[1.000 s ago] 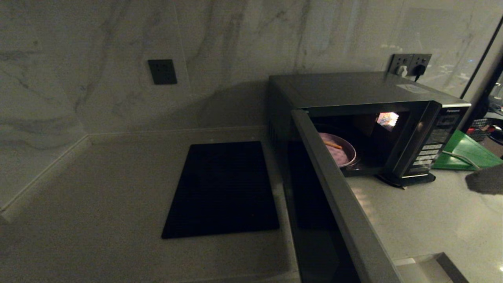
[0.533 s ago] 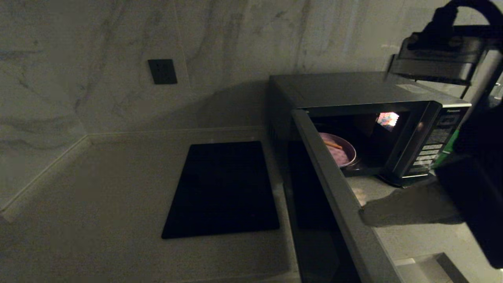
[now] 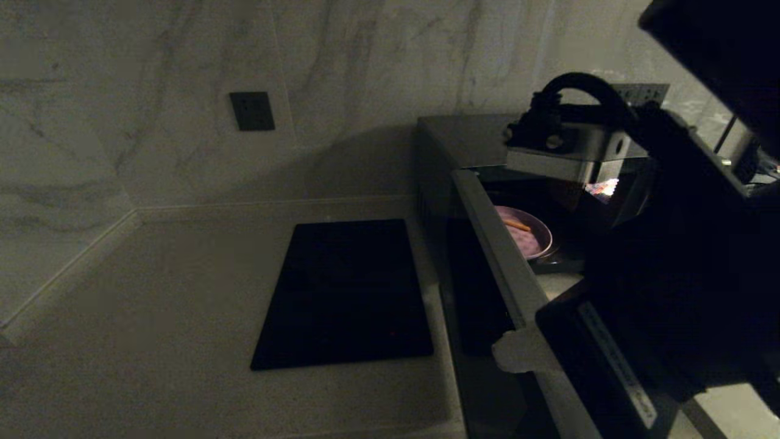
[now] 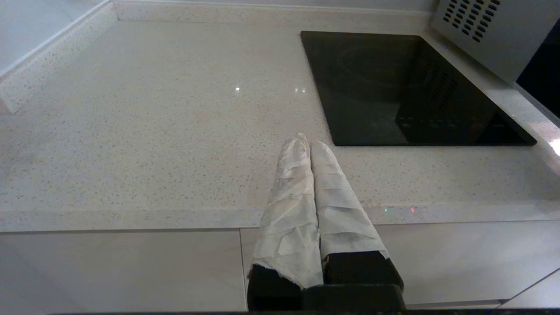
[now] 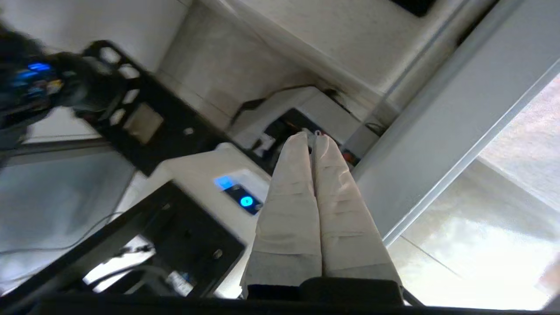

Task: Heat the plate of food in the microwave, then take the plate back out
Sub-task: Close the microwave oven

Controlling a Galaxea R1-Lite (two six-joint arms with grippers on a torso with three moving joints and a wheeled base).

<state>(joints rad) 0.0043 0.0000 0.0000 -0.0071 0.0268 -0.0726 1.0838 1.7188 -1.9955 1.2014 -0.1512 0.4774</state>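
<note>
Dim marble wall (image 3: 378,73) with dark socket plate (image 3: 251,111), pale speckled countertop (image 4: 153,131), black cooktop panel (image 3: 347,292).

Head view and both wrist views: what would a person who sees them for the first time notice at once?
The right arm's dark bulk fills the right side of the head view, and the right gripper has its white-wrapped fingers pressed together at the edge of the open door. Behind it, the microwave stands open with the plate of food lying inside. The left gripper is shut too, hanging over the pale counter beside the black cooktop panel.
</note>
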